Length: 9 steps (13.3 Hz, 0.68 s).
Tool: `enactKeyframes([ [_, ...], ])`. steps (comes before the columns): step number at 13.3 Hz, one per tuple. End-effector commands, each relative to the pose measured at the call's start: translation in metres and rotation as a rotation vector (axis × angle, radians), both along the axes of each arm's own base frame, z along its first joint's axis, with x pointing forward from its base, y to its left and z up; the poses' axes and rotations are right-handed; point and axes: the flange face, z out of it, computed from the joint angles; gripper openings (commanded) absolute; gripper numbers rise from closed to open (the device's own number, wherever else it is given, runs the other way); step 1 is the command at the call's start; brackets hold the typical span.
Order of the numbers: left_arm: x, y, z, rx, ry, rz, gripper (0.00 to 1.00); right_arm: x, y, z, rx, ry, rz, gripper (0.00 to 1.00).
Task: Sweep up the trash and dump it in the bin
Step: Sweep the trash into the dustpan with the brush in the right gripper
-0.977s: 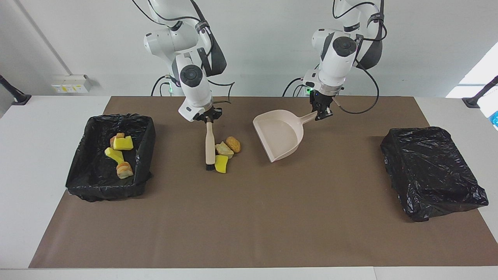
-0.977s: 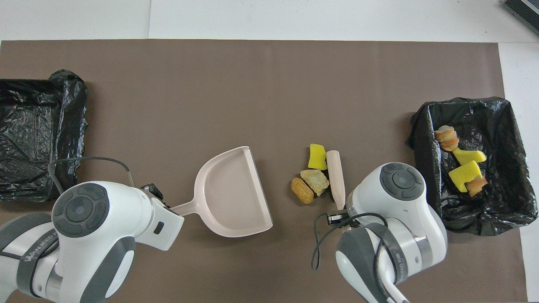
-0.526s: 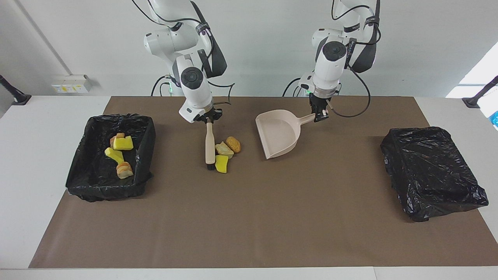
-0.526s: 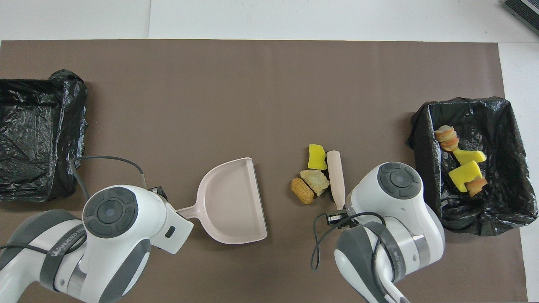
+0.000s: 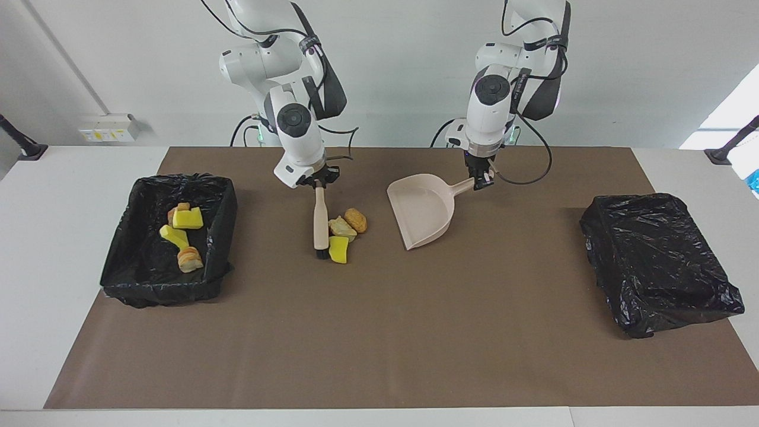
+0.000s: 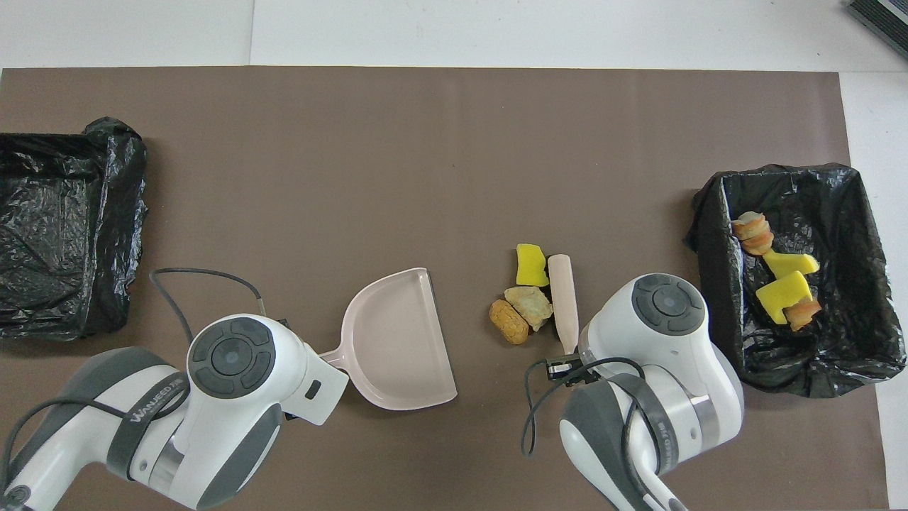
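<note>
Bins flank my two arms: the lined bin (image 5: pixel 169 237) holds four chunks. My left gripper (image 5: pixel 481 179) pinches the dustpan (image 5: pixel 422 209) handle; my right gripper (image 5: pixel 318 179) clamps the brush (image 5: pixel 320 222), three loose trash chunks (image 5: pixel 347 228) just beside it. Sponge looks light, sweepable. Overhead hides both grips.

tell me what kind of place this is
Probably a robotics lab bench set up for a cleaning trial: two arms at a white table with a brown mat, a dustpan, a brush, and two bag-lined bins.
</note>
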Motion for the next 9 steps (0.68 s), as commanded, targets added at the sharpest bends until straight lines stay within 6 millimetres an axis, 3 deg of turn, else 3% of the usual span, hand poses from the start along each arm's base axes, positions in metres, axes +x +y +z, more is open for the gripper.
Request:
enactKeyframes([
  [1,0.009,-0.011,-0.007,0.022,-0.016,0.036,0.0,-0.005,0.027,-0.009,0.054,-0.004,-0.012,0.0],
  [3,0.011,-0.012,-0.008,0.023,-0.019,0.054,0.0,-0.013,0.067,-0.025,0.088,0.015,-0.017,0.0],
  [5,0.012,-0.012,-0.009,0.024,-0.016,0.055,0.0,-0.019,0.106,-0.027,0.135,-0.003,-0.023,0.0],
  [8,0.012,-0.012,-0.009,0.024,-0.016,0.055,0.0,-0.019,0.157,-0.004,0.231,-0.006,-0.019,0.0],
  [9,0.012,-0.012,-0.009,0.024,-0.016,0.055,0.0,-0.027,0.173,0.002,0.257,0.001,-0.014,0.0],
])
